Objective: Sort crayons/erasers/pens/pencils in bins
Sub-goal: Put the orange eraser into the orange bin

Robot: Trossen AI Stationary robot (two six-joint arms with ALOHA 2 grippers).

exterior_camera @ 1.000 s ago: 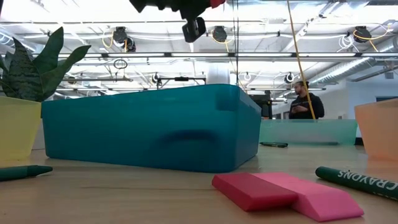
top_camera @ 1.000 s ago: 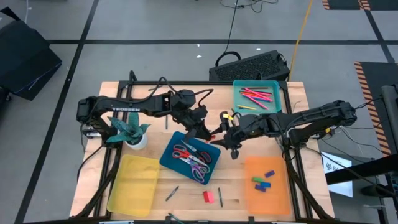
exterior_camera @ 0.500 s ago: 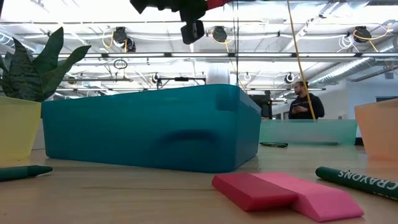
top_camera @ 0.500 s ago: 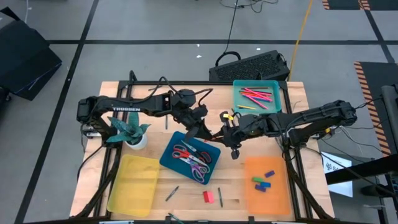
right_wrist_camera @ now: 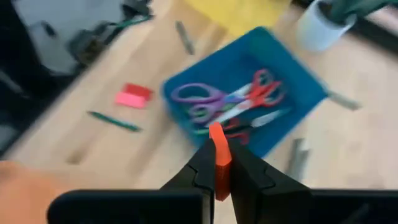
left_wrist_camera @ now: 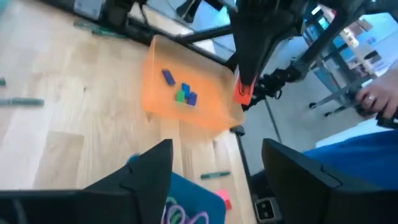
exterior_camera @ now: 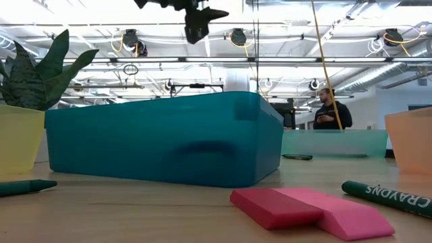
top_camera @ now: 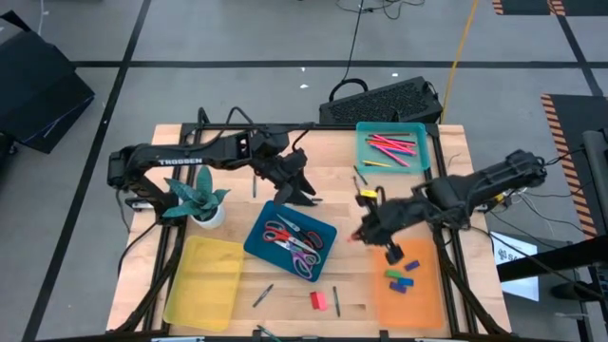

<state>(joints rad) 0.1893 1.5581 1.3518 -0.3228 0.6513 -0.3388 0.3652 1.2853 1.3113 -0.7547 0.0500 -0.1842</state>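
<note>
My right gripper (top_camera: 356, 234) is shut on a red eraser (right_wrist_camera: 219, 159), hanging above the table between the dark blue bin (top_camera: 290, 239) with scissors and the orange bin (top_camera: 407, 282), which holds several erasers. My left gripper (top_camera: 305, 194) stands open and empty above the blue bin's far edge. Another red and pink eraser (top_camera: 317, 300) lies flat on the table near the front edge. A teal bin (top_camera: 391, 145) with pencils stands at the far right, and a yellow bin (top_camera: 202, 281) at the near left. My right gripper pinches the red eraser between its two fingertips (right_wrist_camera: 202, 163), on the block's two broad sides. The eraser's free end (right_wrist_camera: 217, 132) sticks out past the tips. In the left wrist view the eraser (left_wrist_camera: 242, 93) hangs at the gripper's lower end, clear of the table.
A potted plant (top_camera: 197, 201) stands at the left. Loose crayons and pens lie near the front edge (top_camera: 262, 294) (top_camera: 336, 300) and by the teal bin (top_camera: 360, 178). A black case with a handle lies beyond the far edge. A person stands in the room behind (exterior_camera: 331, 111).
My right gripper has carried the red eraser from the table's middle toward the near right, up to the orange bin. My left gripper has drawn back from it toward the far left, and its arm has swung left.
</note>
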